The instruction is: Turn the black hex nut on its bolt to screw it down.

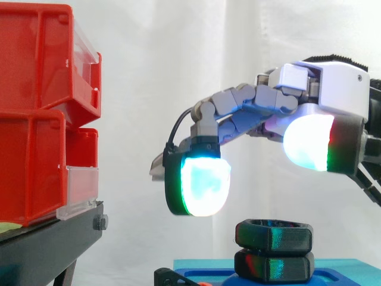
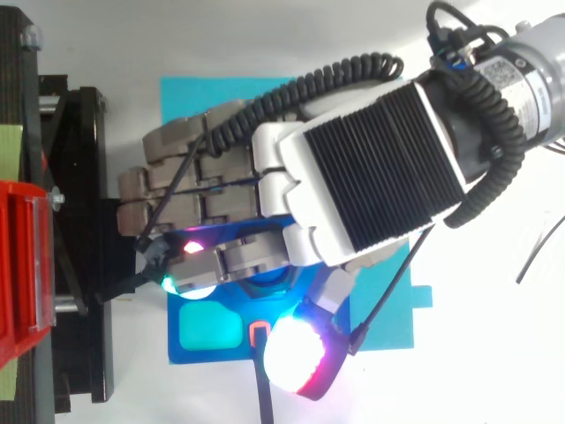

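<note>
1. Hand [image 1: 336, 89] hovers above the black hex nut [image 1: 274, 234], fingers [image 1: 204, 182] spread and loosely bent, holding nothing.
2. Nut sits atop a second black hex piece [image 1: 272, 266] on a blue base [image 1: 345, 269].

Clear air over the black hex nut [image 1: 274, 234], red bins [image 1: 41, 113] walling the left.
A strip of open space lay between the hand's [image 1: 336, 89] glowing fingertips [image 1: 205, 182] and the nut's top, with nothing in it. Leftward, a wide free gap ran to the bins on their black stand [image 1: 47, 244], which blocked that side. A second black nut [image 1: 274, 265] barred the way below.
</note>
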Motion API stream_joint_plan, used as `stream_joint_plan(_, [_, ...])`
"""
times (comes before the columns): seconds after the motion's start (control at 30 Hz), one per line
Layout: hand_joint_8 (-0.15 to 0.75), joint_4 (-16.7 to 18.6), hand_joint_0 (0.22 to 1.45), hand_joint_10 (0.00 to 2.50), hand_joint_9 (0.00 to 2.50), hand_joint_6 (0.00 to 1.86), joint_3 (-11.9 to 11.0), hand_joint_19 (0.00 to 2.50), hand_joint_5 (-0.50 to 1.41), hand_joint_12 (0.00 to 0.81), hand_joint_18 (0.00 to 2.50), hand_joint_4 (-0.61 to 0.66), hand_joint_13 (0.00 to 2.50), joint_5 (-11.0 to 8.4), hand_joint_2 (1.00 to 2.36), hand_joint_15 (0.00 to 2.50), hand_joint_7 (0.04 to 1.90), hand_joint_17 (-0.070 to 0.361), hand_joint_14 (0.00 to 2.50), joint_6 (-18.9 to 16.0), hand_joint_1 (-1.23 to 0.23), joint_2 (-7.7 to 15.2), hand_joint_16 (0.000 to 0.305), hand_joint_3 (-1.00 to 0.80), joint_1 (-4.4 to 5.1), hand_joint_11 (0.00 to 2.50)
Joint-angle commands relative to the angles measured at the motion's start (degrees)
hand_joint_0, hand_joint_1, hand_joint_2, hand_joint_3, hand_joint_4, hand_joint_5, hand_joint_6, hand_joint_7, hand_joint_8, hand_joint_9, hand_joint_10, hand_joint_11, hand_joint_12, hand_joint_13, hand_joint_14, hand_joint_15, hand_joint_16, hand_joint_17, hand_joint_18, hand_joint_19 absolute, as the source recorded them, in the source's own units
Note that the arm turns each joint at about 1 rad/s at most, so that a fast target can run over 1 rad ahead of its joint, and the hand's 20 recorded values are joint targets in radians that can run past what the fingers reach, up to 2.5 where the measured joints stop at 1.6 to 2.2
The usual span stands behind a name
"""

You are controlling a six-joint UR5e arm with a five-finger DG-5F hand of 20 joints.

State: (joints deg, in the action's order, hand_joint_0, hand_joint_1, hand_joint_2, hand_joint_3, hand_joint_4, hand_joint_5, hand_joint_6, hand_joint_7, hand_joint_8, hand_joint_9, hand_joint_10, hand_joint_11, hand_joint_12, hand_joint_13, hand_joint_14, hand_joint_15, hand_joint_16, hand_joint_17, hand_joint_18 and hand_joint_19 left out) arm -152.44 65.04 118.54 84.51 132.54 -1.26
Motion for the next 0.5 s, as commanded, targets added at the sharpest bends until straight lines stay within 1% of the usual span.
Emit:
stream_joint_plan(0.0, [0.308, 0.57, 0.5, 0.0, 0.62, 0.59, 1.4, 0.33, -0.1, 0.375, 0.6, 0.24, 0.61, -1.39, 1.0, 0.22, 1.19, 0.125, 0.01, -0.14, -0.25, 0.0, 0.056, -0.5, 0.56, 0.17])
stream_joint_plan(0.07, [0.308, 0.66, 0.5, 0.0, 0.62, 0.59, 1.49, 0.33, -0.1, 0.377, 0.6, 0.24, 0.61, -1.65, 1.0, 0.22, 1.19, 0.125, 0.01, -0.14, -0.25, 0.0, 0.056, -0.5, 0.74, 0.17])
stream_joint_plan(0.33, [0.308, 0.66, 0.5, 0.0, 0.62, 0.59, 1.49, 0.33, -0.09, 0.376, 0.6, 0.24, 0.61, -1.65, 1.0, 0.22, 1.19, 0.124, 0.01, -0.22, -0.25, 0.0, 0.055, -0.5, 0.74, 0.17])
stream_joint_plan(0.37, [0.308, 0.66, 0.5, 0.0, 0.62, 0.59, 1.49, 0.33, -0.09, 0.375, 0.6, 0.25, 0.61, -1.56, 1.0, 0.22, 1.2, 0.124, 0.01, -0.22, -0.25, 0.0, 0.055, -0.5, 0.56, 0.17])
stream_joint_plan(0.47, [0.308, 0.57, 0.5, 0.0, 0.62, 0.59, 1.49, 0.33, -0.09, 0.374, 0.6, 0.25, 0.61, -1.56, 1.0, 0.22, 1.2, 0.124, 0.01, -0.49, -0.25, 0.0, 0.055, -0.5, 0.47, 0.17])
